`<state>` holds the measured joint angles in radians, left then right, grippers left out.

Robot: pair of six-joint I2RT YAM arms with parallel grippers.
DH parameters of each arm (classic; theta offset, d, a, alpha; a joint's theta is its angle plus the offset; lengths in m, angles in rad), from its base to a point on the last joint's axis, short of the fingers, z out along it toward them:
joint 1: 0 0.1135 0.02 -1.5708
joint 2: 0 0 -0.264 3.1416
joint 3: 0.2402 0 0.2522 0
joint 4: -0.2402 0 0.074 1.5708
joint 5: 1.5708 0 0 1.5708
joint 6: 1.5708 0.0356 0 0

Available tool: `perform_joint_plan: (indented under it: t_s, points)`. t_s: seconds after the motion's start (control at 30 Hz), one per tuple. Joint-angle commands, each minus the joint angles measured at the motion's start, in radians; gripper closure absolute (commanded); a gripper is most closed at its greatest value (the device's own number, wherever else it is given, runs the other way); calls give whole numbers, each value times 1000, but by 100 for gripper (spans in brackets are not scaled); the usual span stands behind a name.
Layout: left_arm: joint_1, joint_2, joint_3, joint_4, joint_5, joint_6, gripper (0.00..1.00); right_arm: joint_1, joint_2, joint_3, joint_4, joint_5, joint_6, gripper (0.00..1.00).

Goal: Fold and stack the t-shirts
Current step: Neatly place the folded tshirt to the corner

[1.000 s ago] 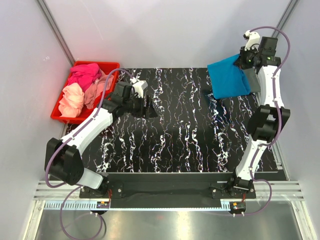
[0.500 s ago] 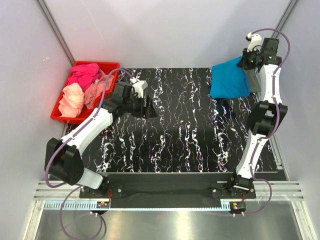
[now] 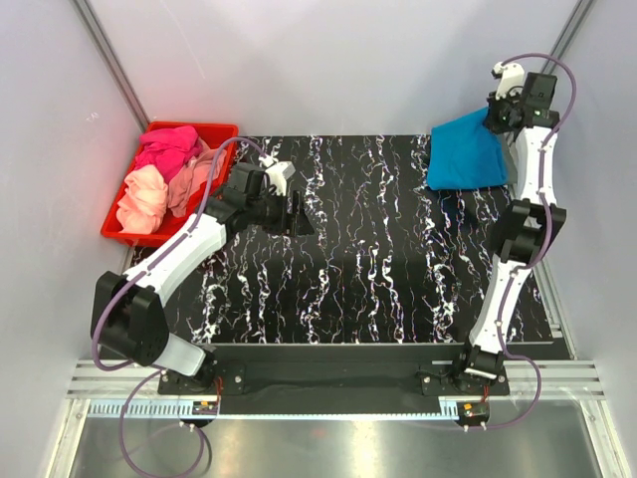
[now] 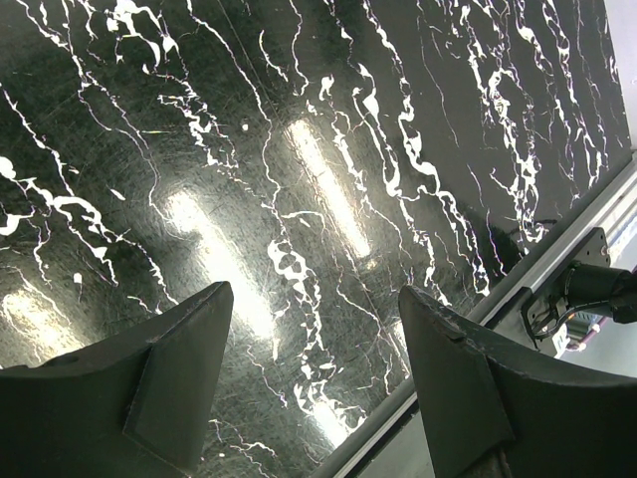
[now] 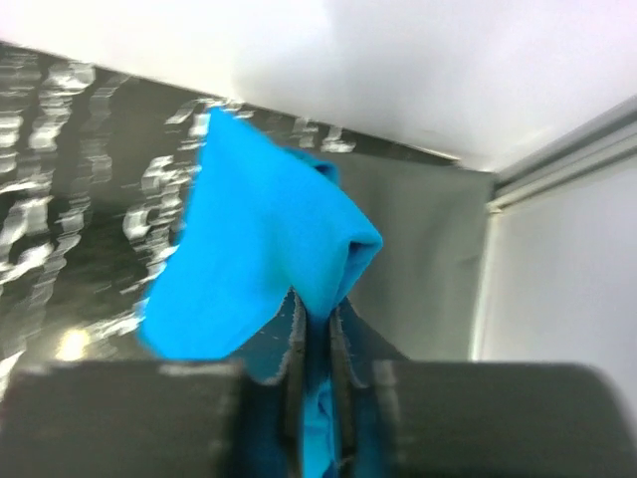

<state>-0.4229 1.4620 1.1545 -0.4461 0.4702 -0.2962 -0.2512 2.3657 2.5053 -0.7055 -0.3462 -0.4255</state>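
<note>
A bright blue t-shirt hangs over the table's far right corner, pinched at one fold by my right gripper. In the right wrist view the jaws stand almost together on the blue t-shirt, right gripper, with a dark grey cloth flat beneath. My left gripper hovers over the left-centre of the table. Its jaws stand wide apart with only marble table between them, left gripper. Hot pink, peach and salmon t-shirts lie crumpled in the bin.
A red plastic bin sits at the table's far left corner. The black marbled table runs between the two arms. White walls with metal posts close in the back and sides. The table's front rail shows in the left wrist view.
My right gripper has carried the blue t-shirt to the right and farther back, over the grey cloth. The left arm has stayed still.
</note>
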Motion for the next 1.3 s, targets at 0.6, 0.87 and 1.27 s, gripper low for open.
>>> perform_joint_plan:
  t_s: [0.6,0.87,1.27]
  points:
    - [-4,-31,7,60,85,-14,25,-28,-121,-278,624,312,134,0]
    - [-1,-135,45,127,74,-46,25,139,-495,-453,314,480,376,0]
    - [1,-336,198,58,-53,-80,1,239,-1057,-917,1,-25,815,0]
